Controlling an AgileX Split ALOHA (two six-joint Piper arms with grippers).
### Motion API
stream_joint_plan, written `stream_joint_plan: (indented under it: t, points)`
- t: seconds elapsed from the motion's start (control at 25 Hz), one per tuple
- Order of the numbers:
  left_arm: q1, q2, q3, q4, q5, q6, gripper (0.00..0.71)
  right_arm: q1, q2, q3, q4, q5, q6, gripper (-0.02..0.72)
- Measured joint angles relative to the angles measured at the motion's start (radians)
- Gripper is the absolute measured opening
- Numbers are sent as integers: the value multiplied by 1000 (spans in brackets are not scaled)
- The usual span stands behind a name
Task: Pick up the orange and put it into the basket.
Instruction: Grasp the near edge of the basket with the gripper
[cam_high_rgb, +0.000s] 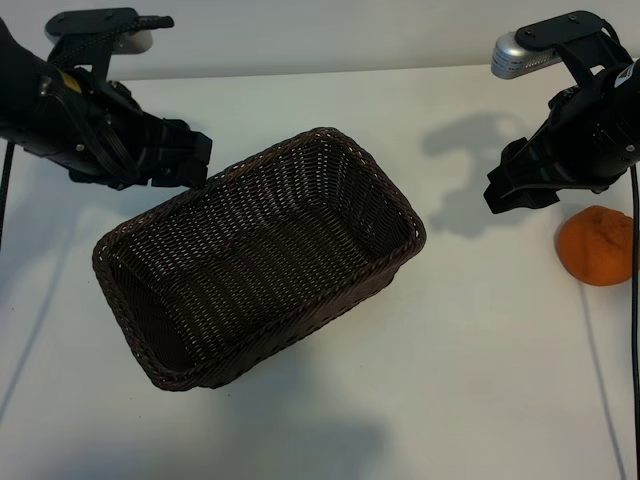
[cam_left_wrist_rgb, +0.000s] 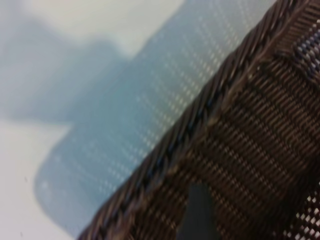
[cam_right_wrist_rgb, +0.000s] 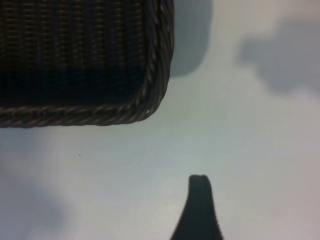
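— Two arms over one white table (cam_high_rgb: 470, 380), matte, soft grey shadows across it. What sits on it?

— Dark brown wicker basket (cam_high_rgb: 255, 255), set at a slant near the middle, nothing inside. Orange (cam_high_rgb: 597, 245) rests on the bare tabletop at the right edge, well apart from the basket.

— Grippers?

— Left gripper (cam_high_rgb: 185, 155) hangs just beside the basket's far rim, fingers apart, holding nothing. Right gripper (cam_high_rgb: 520, 185) hovers above the table, near the orange but not touching, fingers apart too, nothing between them.

— Room?

— Only a pale wall strip (cam_high_rgb: 320, 30) behind the table.
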Motion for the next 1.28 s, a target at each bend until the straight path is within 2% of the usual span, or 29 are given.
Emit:
stream_joint_plan:
  t: [0.2,0.36,0.64,0.84,0.92,1.08,1.28]
  points:
    - [0,-139,98,7,-6,-77,573,0,0,0,0,0,0,553]
    - [0,-312,257,29,-37,-173,525,0,0,0,0,0,0,553]
    - [0,-500,446,236,-38,-481,503,0,0,0,0,10,0,552]
    - [0,-499,505,432,-46,-731,556,0,0,0,0,13,0,552]
    - [0,-485,508,474,-76,-780,587,0,0,0,0,13,0,552]
    - [0,-446,508,460,-169,-807,620,0,0,0,0,14,0,552]
    - [0,-349,508,409,-247,-819,621,0,0,0,1,14,0,552]
